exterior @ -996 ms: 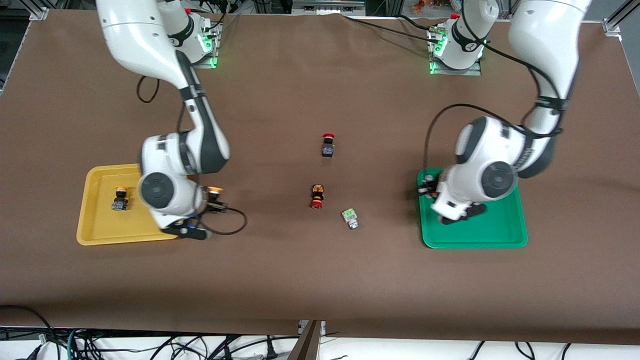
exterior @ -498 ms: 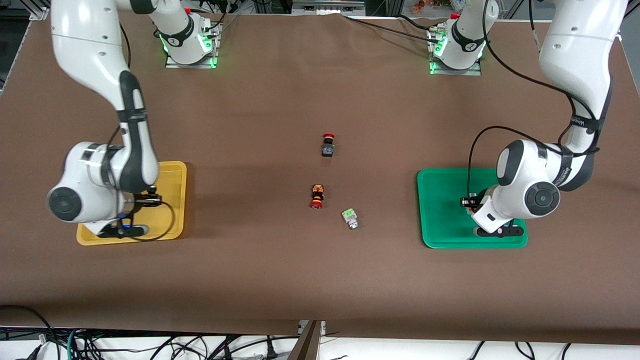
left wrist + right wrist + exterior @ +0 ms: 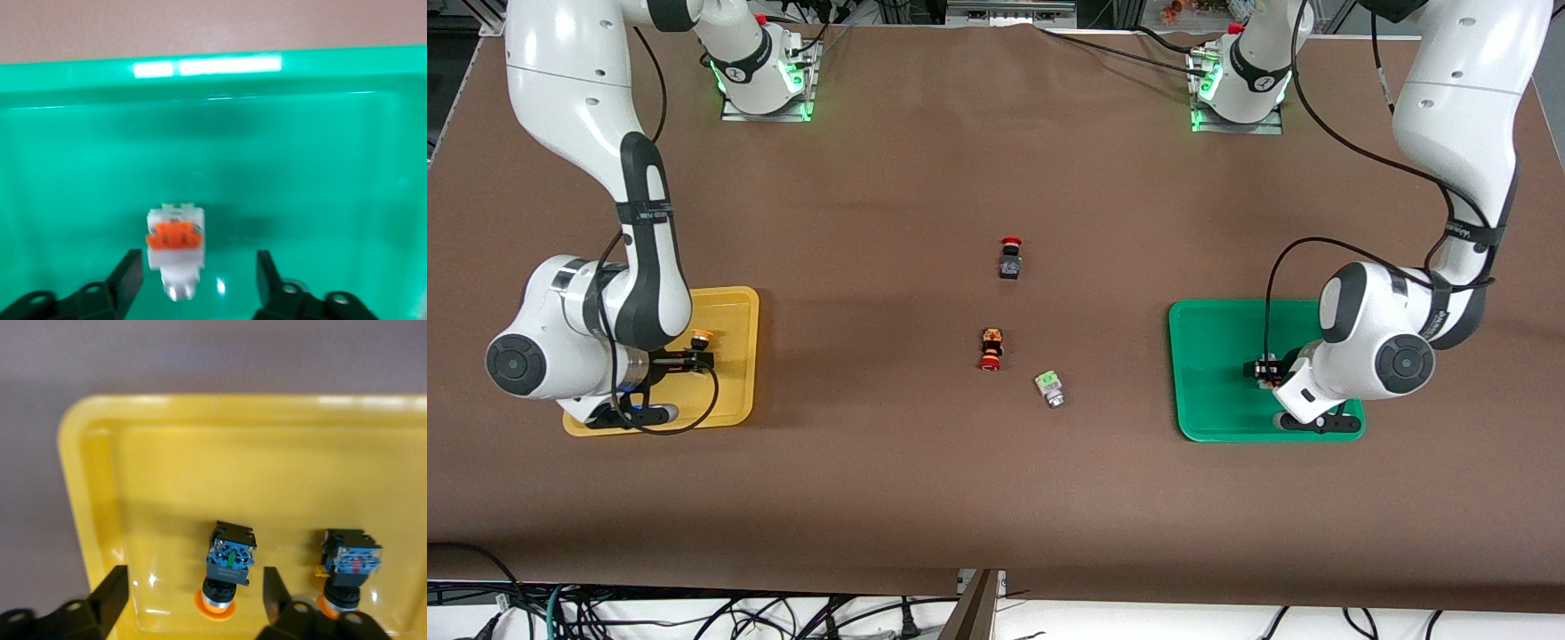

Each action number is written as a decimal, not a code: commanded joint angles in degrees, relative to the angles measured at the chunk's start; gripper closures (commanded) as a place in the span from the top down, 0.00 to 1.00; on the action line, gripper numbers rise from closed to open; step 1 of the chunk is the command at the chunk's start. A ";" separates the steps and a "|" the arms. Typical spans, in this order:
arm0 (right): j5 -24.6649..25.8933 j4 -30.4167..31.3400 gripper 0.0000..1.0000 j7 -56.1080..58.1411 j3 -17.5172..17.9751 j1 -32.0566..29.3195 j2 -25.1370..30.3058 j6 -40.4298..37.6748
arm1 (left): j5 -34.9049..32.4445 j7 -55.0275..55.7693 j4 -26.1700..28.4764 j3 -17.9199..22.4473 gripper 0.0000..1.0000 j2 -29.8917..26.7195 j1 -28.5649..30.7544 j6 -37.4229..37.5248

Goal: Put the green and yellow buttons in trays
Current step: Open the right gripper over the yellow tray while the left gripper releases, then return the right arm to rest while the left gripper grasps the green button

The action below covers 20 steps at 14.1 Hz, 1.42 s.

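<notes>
While both grippers [image 3: 200,283] [image 3: 193,603] gape, orange-marked white button [image 3: 174,250] lies in green tray [image 3: 333,167].

Front view: high camera facing both arm bases across the whole table [image 3: 925,498], both trays included. Left wrist view: close, looking down into the green tray [image 3: 347,167] at the left arm's end. Right wrist view: close, down into the yellow tray [image 3: 220,453] at the right arm's end. Trays shared with front view.
</notes>
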<state>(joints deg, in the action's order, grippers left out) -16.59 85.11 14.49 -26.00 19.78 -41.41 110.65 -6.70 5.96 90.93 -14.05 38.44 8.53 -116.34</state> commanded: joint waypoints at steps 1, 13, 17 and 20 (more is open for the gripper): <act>-0.82 -2.48 1.00 0.81 -0.62 -0.62 3.96 -5.51 | 2.91 1.75 -6.10 -2.20 1.00 -1.53 -1.22 9.00; 13.66 -7.00 1.00 -2.43 16.63 -14.65 23.71 -24.87 | 6.79 47.71 -17.97 -1.77 1.00 10.58 -21.35 -4.65; 16.66 3.11 1.00 -3.15 23.10 -17.41 35.51 -23.56 | 6.61 50.28 -19.47 1.04 1.00 14.37 -25.84 -12.66; 18.26 4.00 1.00 -3.06 23.37 -17.67 38.24 -23.98 | 6.61 53.44 -20.97 1.65 1.00 18.32 -28.82 -18.90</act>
<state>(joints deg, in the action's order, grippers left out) 0.65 85.43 11.60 -3.80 3.48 -6.01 85.37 -0.47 57.23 73.66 -13.96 53.29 -17.43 -132.91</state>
